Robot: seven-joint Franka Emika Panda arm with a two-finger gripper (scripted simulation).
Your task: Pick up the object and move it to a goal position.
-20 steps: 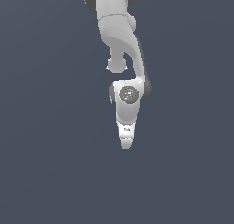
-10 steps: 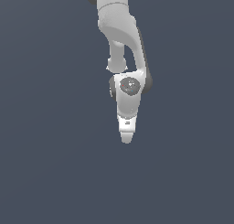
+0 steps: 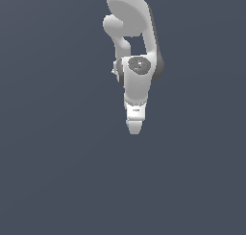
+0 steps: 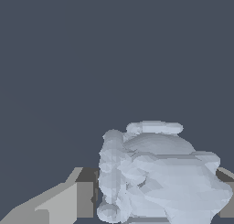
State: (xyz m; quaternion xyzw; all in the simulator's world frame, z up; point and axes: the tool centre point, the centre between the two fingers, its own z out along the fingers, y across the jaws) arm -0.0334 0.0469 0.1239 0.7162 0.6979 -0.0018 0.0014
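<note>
The gripper [image 3: 135, 128] is clenched on the pale blue-grey lumpy object [image 4: 160, 173]; carrying it to the goal apparently remains.

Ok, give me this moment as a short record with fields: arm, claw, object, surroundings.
arm: white Panda arm reaching down from the top of the exterior view
claw: claw at the arm's lower end, pointing down
object: pale blue-grey lumpy object sits close between the claw's grey fingers in the wrist view; contact cannot be told
object in exterior view: not distinguishable
surroundings: plain dark blue-grey background, nothing else visible
</note>
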